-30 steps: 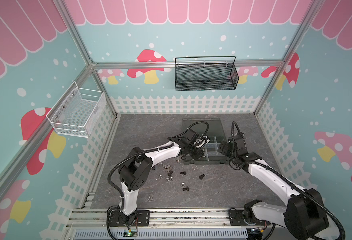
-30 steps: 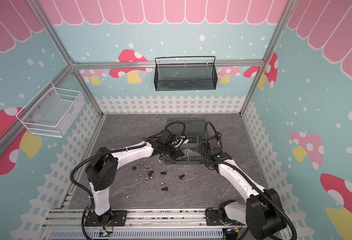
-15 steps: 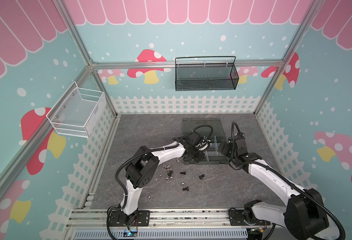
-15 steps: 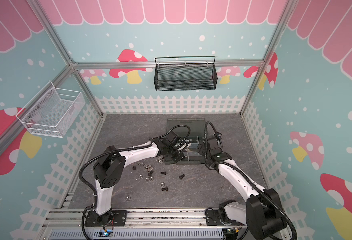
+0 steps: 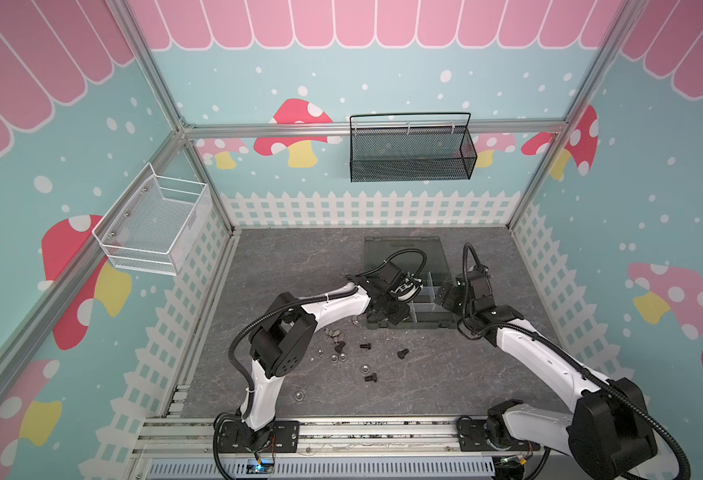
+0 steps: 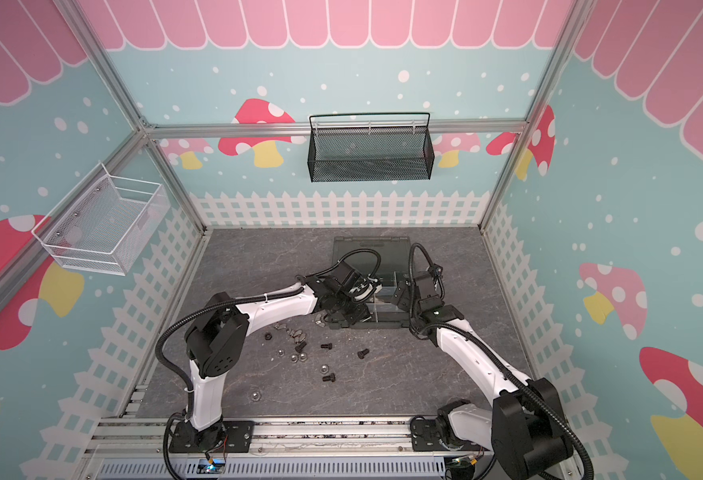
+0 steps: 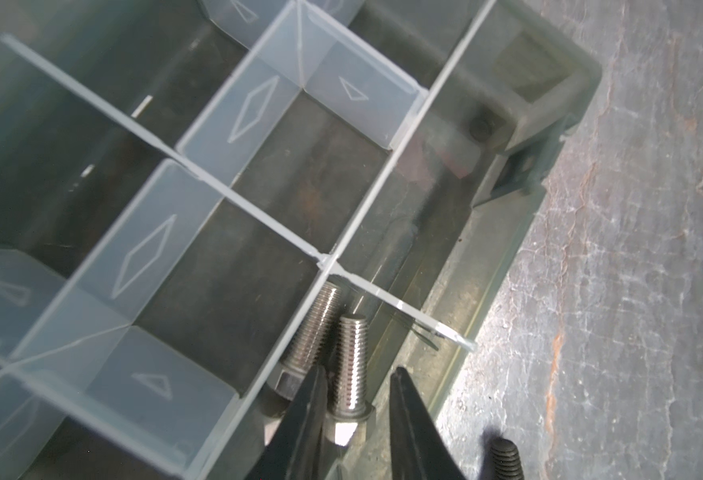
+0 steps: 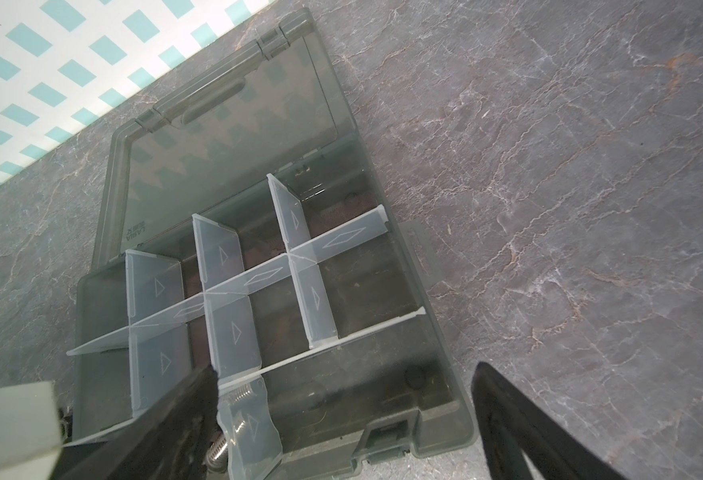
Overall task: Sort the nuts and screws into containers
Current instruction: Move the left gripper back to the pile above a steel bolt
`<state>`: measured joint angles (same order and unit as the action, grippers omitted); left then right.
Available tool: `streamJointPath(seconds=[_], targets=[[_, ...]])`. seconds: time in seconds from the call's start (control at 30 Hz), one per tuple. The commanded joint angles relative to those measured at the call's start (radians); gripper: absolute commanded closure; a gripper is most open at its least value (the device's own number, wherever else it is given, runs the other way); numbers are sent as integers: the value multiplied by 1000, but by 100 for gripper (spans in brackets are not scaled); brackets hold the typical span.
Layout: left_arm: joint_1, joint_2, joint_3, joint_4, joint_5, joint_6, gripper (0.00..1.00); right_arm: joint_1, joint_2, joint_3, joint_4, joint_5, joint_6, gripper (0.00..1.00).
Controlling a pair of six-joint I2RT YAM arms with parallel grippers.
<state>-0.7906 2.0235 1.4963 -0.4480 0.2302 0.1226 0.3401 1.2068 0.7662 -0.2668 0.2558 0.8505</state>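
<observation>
The containers are compartments with clear dividers in a dark grey organizer box [image 5: 432, 323] [image 6: 387, 325] [image 8: 445, 332], its lid lying open behind. My left gripper [image 7: 358, 374] [image 5: 396, 318] hangs over the box's front left compartment, jaws slightly apart. A silver screw [image 7: 349, 361] lies between them on the compartment floor. One finger [image 7: 312, 399] touches it and the other stands clear. A second silver screw [image 7: 314, 328] lies beside it. My right gripper [image 8: 347, 370] [image 5: 445, 297] is wide open over the box's front right part, holding nothing. Loose black screws [image 5: 402, 353] [image 6: 363, 353] and silver nuts [image 5: 365, 368] lie on the table.
A black screw [image 7: 505, 457] lies on the grey table just outside the box's front wall. A black mesh basket [image 5: 410, 151] hangs on the back wall and a white wire basket [image 5: 154, 226] on the left wall. One silver nut [image 5: 299, 395] sits alone near the front rail.
The left arm has come down a little over the box's front left compartment, and its jaws have parted off the silver screw. The right arm has stayed still.
</observation>
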Motion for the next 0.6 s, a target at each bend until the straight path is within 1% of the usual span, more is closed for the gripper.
streamJointPath(seconds=[0.0,0.1,0.17,0.23,0.3,0.33,0.37,0.4,0.47,0.57], targets=[[-10,-96,-19,38,-47,-39,71,-3,-24,-9,-22,23,19,3],[-11,-151,-57,56,-108,-93,71,-3,-29,-13,-23,24,19,3],[-7,-193,-86,68,-176,-147,70,-3,-32,-12,-25,25,19,3],[-7,-232,-109,62,-309,-228,69,-3,-33,-11,-24,25,17,3],[-3,-276,-129,35,-432,-327,62,-3,-34,-11,-23,26,17,3],[4,-299,-141,14,-489,-389,61,-3,-33,-11,-23,27,18,3],[16,-321,-155,-8,-523,-456,60,-3,-32,-11,-23,28,18,3],[28,-339,-169,-27,-539,-513,60,-3,-30,-10,-22,26,18,3],[73,-381,-213,-54,-527,-622,59,-3,-25,-8,-22,23,19,3],[117,-433,-288,-57,-528,-716,59,-3,-17,-5,-20,18,18,3]])
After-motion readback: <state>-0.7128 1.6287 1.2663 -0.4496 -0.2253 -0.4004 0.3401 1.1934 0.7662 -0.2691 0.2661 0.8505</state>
